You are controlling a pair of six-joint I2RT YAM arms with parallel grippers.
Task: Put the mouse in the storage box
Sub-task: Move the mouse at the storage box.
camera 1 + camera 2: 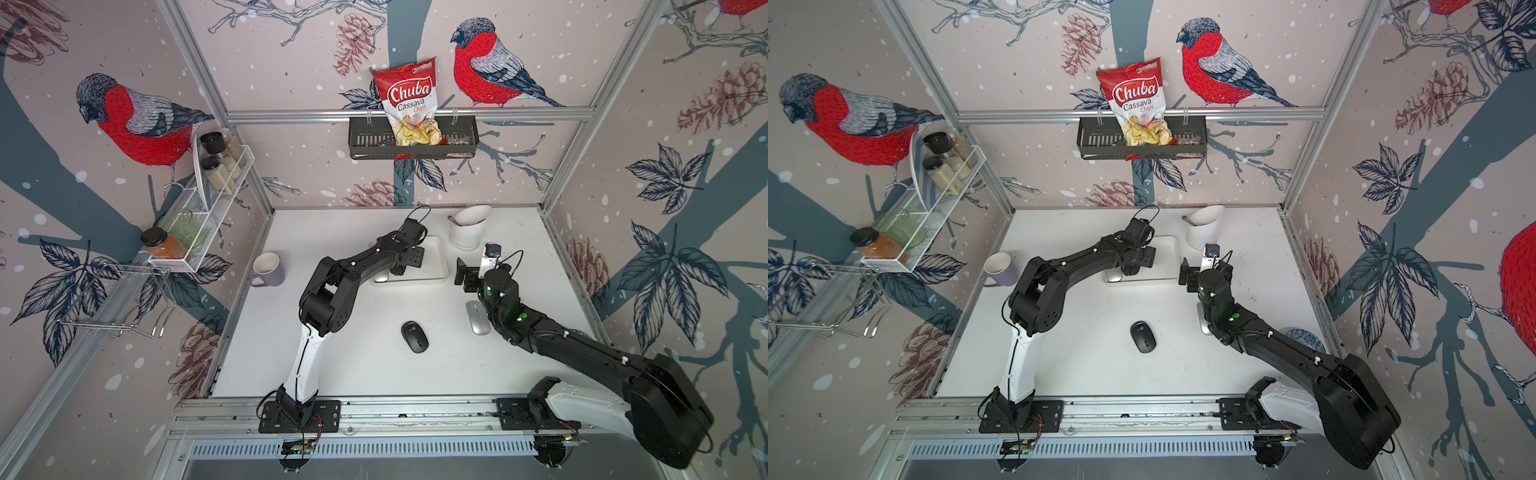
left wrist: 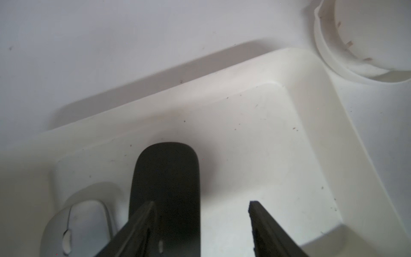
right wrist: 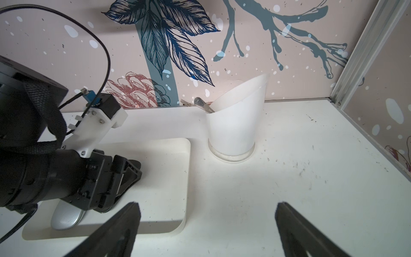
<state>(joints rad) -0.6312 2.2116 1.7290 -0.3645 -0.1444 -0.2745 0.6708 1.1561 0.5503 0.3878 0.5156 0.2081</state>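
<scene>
Left hand (image 2: 201,203) partly covers black mouse (image 2: 165,175) in storage box (image 2: 222,89).

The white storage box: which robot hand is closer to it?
Left. The left gripper is down inside the storage box, open over the black mouse lying in it. The right gripper hovers open just outside the box's edge, over the table.
</scene>
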